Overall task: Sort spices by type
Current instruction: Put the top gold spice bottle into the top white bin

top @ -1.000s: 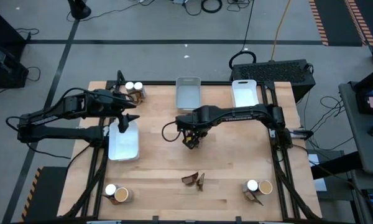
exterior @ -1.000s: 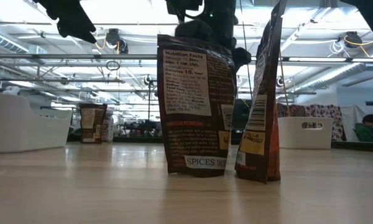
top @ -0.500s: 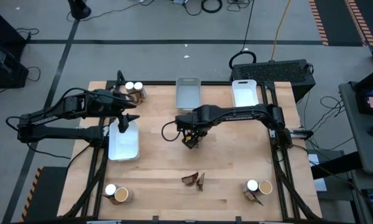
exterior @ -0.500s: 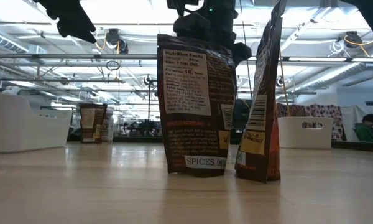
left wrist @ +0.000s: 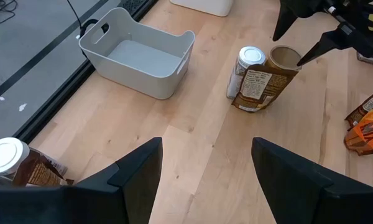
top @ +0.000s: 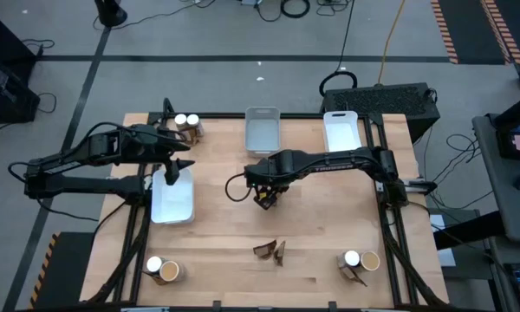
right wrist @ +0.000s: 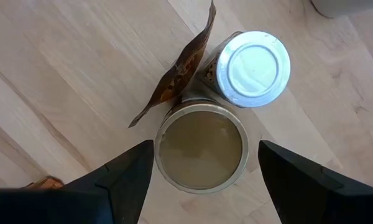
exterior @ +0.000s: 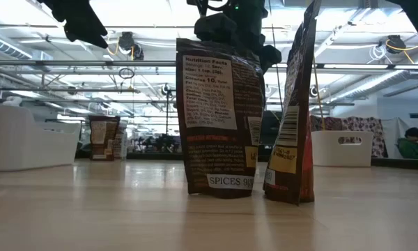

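Observation:
At the table's middle stand three spices: a tan-topped tub (right wrist: 202, 149), a white-capped jar (right wrist: 253, 68) and a dark-brown packet (right wrist: 177, 71) on its edge. My right gripper (right wrist: 205, 144) hangs open above them, pointing down, one finger on either side of the tub. I see no touch. In the high view it is the right gripper (top: 264, 196). My left gripper (top: 180, 165) waits open above the white tray (top: 173, 204) at the left. Two more packets (exterior: 219, 125) stand upright near the front edge.
A grey tray (top: 262, 132) and a white tray (top: 341, 130) stand at the far edge. Further spice groups stand at the far left (top: 187, 125), near left (top: 160, 270) and near right (top: 358, 263). Bare wood lies between the middle group and the front packets.

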Controlling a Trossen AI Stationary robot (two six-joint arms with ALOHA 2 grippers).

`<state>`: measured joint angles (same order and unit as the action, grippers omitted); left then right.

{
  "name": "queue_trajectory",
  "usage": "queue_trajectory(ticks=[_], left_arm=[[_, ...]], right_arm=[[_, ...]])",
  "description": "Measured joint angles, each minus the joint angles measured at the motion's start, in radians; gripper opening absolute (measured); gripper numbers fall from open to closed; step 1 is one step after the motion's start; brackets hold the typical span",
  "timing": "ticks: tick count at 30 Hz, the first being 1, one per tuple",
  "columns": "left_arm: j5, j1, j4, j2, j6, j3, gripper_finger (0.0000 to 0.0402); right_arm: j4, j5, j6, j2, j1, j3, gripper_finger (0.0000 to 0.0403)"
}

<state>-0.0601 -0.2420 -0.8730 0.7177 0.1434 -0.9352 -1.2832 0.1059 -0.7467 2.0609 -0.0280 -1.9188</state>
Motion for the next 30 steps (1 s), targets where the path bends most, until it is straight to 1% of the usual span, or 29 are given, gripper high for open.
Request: queue_trajectory(ticks=[6, 14, 18, 24, 30], left_arm=[[0.000, 0.000, 0.000, 0.000, -0.001, 0.000, 0.0252], [0.000, 0.000, 0.000, 0.000, -0.001, 0.000, 0.0252], [0.000, 0.000, 0.000, 0.000, -0.002, 0.000, 0.0252], [0.000, 0.000, 0.000, 0.000, -0.002, 0.000, 0.0252], [0.000, 0.000, -0.001, 0.000, -0.002, 0.000, 0.0252]], right_arm=[[0.003, -0.004, 0.000, 0.000, 0.000, 0.000, 0.0285], [0.018, -0.007, 0.011, 0.001, 0.000, 0.000, 0.0333], [-0.007, -0.007, 0.011, 0.017, 0.000, 0.000, 0.0351], [-0.007, -0.007, 0.033, 0.070, -0.007, 0.000, 0.0354], [-0.010, -0.002, 0.033, 0.081, -0.007, 0.000, 0.0353]])
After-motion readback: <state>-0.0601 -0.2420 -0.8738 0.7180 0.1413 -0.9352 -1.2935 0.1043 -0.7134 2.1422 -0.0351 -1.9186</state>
